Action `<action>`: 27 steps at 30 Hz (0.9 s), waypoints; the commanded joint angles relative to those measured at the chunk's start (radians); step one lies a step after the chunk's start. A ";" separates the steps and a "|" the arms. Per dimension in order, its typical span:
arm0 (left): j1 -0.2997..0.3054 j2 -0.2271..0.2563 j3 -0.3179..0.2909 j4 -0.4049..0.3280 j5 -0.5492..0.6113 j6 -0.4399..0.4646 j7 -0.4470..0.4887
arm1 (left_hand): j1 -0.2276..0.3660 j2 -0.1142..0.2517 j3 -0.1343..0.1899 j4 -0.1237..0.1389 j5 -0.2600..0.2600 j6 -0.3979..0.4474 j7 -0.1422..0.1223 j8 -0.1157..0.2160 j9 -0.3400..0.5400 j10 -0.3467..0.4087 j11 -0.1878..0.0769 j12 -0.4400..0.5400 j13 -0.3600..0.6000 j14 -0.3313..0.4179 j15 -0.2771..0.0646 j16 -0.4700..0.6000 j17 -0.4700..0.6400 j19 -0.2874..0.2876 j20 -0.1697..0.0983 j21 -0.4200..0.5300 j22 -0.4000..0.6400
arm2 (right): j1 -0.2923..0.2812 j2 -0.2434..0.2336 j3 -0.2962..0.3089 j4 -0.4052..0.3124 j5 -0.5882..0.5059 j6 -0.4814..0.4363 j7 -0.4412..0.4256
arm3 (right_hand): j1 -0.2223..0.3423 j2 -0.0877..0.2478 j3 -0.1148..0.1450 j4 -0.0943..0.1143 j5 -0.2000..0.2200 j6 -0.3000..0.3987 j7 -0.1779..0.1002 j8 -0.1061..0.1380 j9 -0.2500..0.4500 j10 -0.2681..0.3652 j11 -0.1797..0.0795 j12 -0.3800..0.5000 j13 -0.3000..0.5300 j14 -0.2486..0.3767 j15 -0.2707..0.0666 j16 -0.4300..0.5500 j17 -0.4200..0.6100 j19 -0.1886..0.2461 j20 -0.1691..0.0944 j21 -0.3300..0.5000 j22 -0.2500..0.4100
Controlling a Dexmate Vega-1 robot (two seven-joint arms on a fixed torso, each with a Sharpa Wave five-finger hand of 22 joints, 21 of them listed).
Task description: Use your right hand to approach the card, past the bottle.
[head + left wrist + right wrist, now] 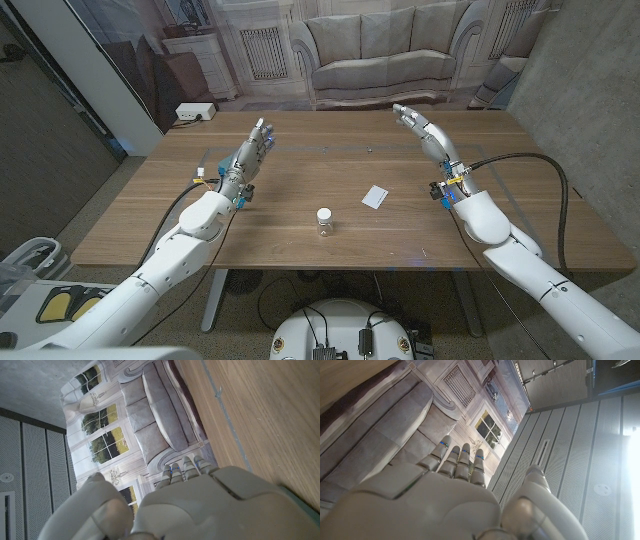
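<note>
White and flat, the card (375,196) lies on the wood-grain surface (300,180), well apart from the right hand (418,124), which hangs raised over the far right part of the surface, fingers apart and grasping nothing. Nearer the front edge, left of the card, stands a small clear bottle (324,222) with a white cap. The left hand (255,142) is likewise released, its fingers stretched out.
</note>
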 commanded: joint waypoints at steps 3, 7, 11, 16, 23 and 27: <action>0.022 -0.005 -0.013 0.007 -0.006 -0.026 0.002 | 0.004 0.006 0.004 -0.004 0.004 0.009 0.000 0.001 0.005 0.004 -0.002 0.003 0.004 0.006 -0.001 0.005 0.004 0.005 0.000 0.005 0.005 | 0.010 0.004 -0.008 -0.015 -0.132 -0.024 -0.057 | 0.007 -0.005 0.001 -0.007 0.009 0.012 -0.002 0.000 0.003 0.006 -0.010 0.002 0.001 0.005 -0.009 0.002 0.000 0.008 -0.021 -0.002 0.003; 0.022 -0.007 -0.012 0.016 -0.010 -0.026 -0.003 | 0.005 0.007 0.003 -0.004 0.003 0.010 0.000 0.001 0.005 0.005 -0.003 0.002 0.004 0.008 -0.001 0.005 0.004 0.006 0.000 0.005 0.005 | 0.016 0.005 -0.015 -0.013 -0.150 -0.028 -0.066 | 0.007 -0.005 0.000 -0.007 0.010 0.011 -0.003 -0.001 0.003 0.006 -0.011 0.002 0.001 0.005 -0.009 0.001 0.000 0.008 -0.021 -0.003 0.003; 0.021 -0.011 -0.011 0.023 -0.011 -0.032 -0.006 | 0.006 0.008 0.003 -0.005 0.003 0.012 -0.002 0.001 0.005 0.006 -0.002 0.002 0.004 0.009 0.001 0.005 0.004 0.006 0.000 0.005 0.005 | 0.017 0.002 -0.017 -0.018 -0.178 -0.040 -0.082 | 0.007 -0.006 0.000 -0.008 0.012 0.011 -0.003 -0.002 0.003 0.007 -0.008 0.001 0.001 0.005 -0.011 0.001 0.000 0.009 -0.021 -0.006 0.003; 0.019 -0.015 -0.009 0.030 -0.011 -0.034 -0.007 | 0.007 0.009 0.003 -0.005 0.003 0.014 -0.003 0.001 0.005 0.008 -0.005 0.003 0.004 0.010 0.002 0.005 0.004 0.006 0.000 0.005 0.005 | 0.008 -0.011 -0.011 -0.036 -0.248 -0.068 -0.119 | 0.007 -0.007 0.000 -0.008 0.015 0.009 -0.005 -0.003 0.003 0.007 -0.012 0.001 0.001 0.005 -0.011 0.001 0.000 0.009 -0.021 -0.008 0.003; 0.012 -0.014 -0.006 0.040 -0.015 -0.033 -0.021 | 0.009 0.011 0.002 -0.006 0.002 0.018 -0.006 0.001 0.005 0.013 -0.007 0.003 0.004 0.014 -0.004 0.005 0.004 0.014 -0.001 0.007 0.005 | 0.010 -0.018 -0.019 -0.036 -0.301 -0.068 -0.161 | 0.008 -0.007 -0.001 -0.009 0.018 0.006 -0.007 -0.006 0.003 0.006 -0.011 -0.001 0.001 0.005 -0.012 0.000 0.000 0.010 -0.022 -0.011 0.003; 0.010 -0.016 -0.005 0.042 -0.016 -0.033 -0.022 | 0.011 0.012 0.002 -0.006 0.002 0.019 -0.006 0.001 0.005 0.015 -0.010 0.003 0.004 0.015 -0.004 0.005 0.004 0.015 -0.001 0.007 0.005 | 0.025 -0.022 -0.033 -0.021 -0.306 -0.047 -0.162 | 0.008 -0.008 -0.001 -0.009 0.020 0.004 -0.009 -0.007 0.003 0.006 -0.015 -0.001 0.001 0.005 -0.015 0.000 0.000 0.011 -0.023 -0.013 0.003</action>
